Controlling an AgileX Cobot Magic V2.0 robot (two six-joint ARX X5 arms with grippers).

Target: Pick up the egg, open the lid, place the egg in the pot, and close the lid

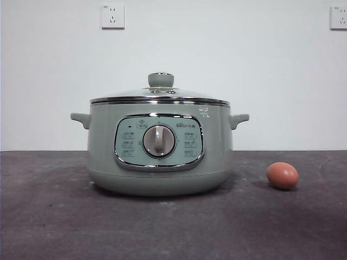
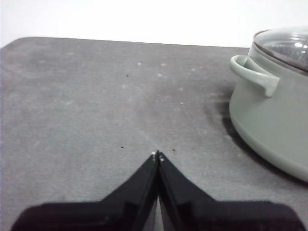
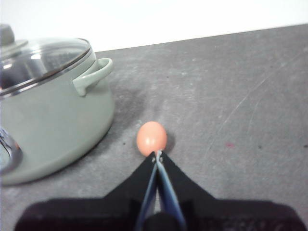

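The sage-green pot (image 1: 157,146) stands mid-table with the glass lid (image 1: 160,97) closed on it, knob up. The reddish-brown egg (image 1: 282,175) lies on the table to the pot's right. In the right wrist view my right gripper (image 3: 157,155) is shut and empty, its tips just short of the egg (image 3: 152,138), with the pot (image 3: 48,125) and lid (image 3: 41,60) beside it. In the left wrist view my left gripper (image 2: 157,155) is shut and empty over bare table, apart from the pot (image 2: 272,115) and its lid (image 2: 286,45). Neither arm shows in the front view.
The dark grey table (image 1: 54,216) stretches to a white wall with two power sockets (image 1: 113,16). The pot's side handles (image 1: 81,119) stick out on both sides.
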